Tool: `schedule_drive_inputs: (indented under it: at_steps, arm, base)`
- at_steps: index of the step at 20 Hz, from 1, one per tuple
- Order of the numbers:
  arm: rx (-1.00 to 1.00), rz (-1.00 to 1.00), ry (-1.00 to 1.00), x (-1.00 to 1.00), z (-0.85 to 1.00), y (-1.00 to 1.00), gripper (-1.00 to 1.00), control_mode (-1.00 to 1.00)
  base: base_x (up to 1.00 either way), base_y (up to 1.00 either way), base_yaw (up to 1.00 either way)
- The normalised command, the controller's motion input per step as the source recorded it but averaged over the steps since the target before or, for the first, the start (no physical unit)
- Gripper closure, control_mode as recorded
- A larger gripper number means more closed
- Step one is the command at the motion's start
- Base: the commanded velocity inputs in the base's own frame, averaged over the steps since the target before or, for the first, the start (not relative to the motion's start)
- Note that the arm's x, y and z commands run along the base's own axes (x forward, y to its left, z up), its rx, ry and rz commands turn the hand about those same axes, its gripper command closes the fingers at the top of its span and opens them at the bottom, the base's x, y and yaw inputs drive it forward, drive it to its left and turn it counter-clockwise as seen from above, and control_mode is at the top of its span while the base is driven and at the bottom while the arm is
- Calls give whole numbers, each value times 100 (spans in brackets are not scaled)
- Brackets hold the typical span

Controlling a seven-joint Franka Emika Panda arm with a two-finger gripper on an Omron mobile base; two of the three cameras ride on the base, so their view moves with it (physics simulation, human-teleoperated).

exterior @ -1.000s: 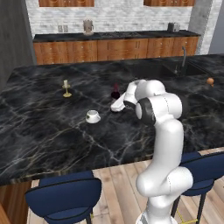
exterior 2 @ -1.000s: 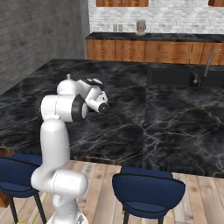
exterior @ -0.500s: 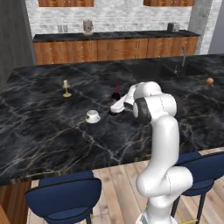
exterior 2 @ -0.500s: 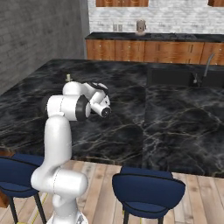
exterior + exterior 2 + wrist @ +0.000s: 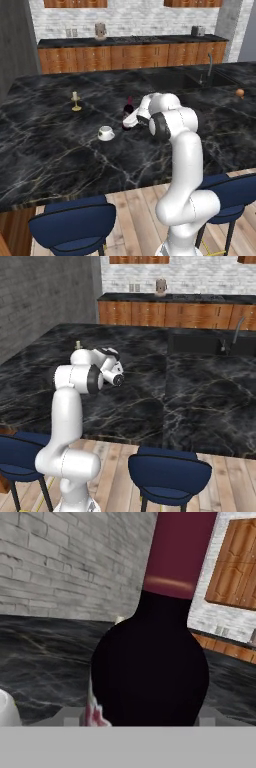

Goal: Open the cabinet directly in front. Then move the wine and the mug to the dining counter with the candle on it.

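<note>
White glossy arm (image 5: 186, 165) of rounded tubular links, dark grey discs capping the joints, bulbous white base segment at lower frame, black trim near the wrist.

dining counter top (image 5: 60, 150): black marble with white veins, polished and smooth
wine (image 5: 150, 672): dark glass, smooth; the neck at the top centre of the hand view has red matt foil
mug (image 5: 105, 133): white, looks like ceramic, smooth
candle (image 5: 75, 101): pale wax on a thin golden metal holder
stools (image 5: 75, 225): blue seats, cloth-like and matt, lower edge of the frame
floor (image 5: 135, 220): light wood planks
back wall (image 5: 135, 20): white brick, rough
cabinets (image 5: 105, 57): reddish-brown wood, slightly glossy
</note>
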Motion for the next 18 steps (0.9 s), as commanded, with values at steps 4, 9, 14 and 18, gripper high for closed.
schedule_drive_inputs:
  at_steps: [4,9,14,18]
  arm:
    - [-4,0,0,0,-1,0,100,-100]
    - [0,0,0,0,0,0,-100,-100]
    - [0,0,0,0,31,0,-100,-100]
    - [0,0,0,0,77,0,-100,-100]
  base:
    - [0,0,0]
    - [0,0,0]
    - [0,0,0]
    - [0,0,0]
